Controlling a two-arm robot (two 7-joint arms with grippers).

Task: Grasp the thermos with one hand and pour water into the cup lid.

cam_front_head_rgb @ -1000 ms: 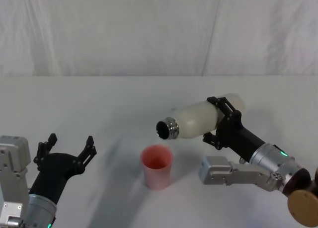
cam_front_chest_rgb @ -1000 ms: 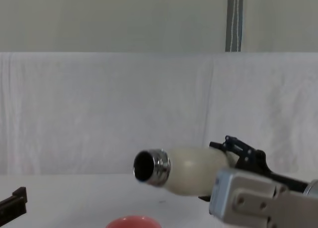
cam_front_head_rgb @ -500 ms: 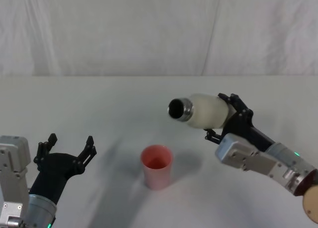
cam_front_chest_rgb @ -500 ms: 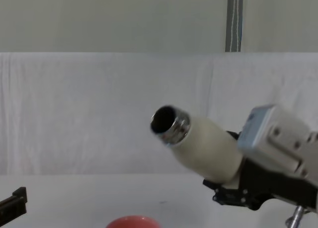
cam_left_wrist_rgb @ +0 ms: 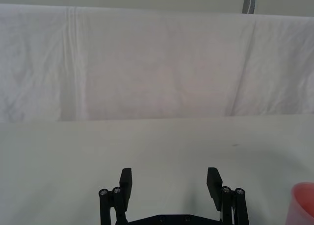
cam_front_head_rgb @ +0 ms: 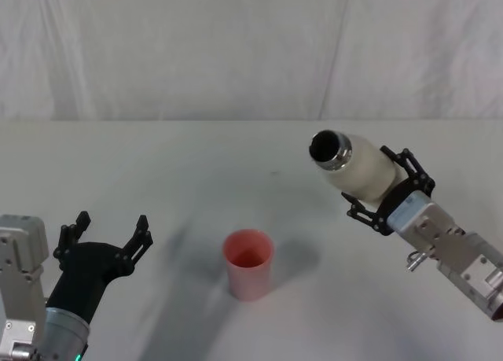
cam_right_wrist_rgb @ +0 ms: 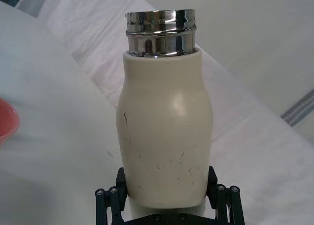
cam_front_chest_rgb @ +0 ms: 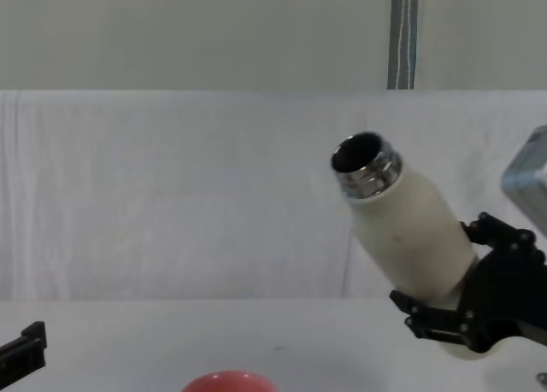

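A second ago the thermos (cam_front_head_rgb: pixel 357 167) lay nearly level with its mouth just above the cup lid (cam_front_head_rgb: pixel 249 263). Now the right claw (cam_front_head_rgb: pixel 389 200), clamped on its lower body, has tipped it mouth-up and carried it off to the cup lid's right, so the pour looks finished. The left claw (cam_front_head_rgb: pixel 106 239) hangs with fingers apart left of the cup lid, over the surface (cam_front_head_rgb: pixel 196 164).

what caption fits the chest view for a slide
Right hand holds the thermos tilted, mouth up, above the table.
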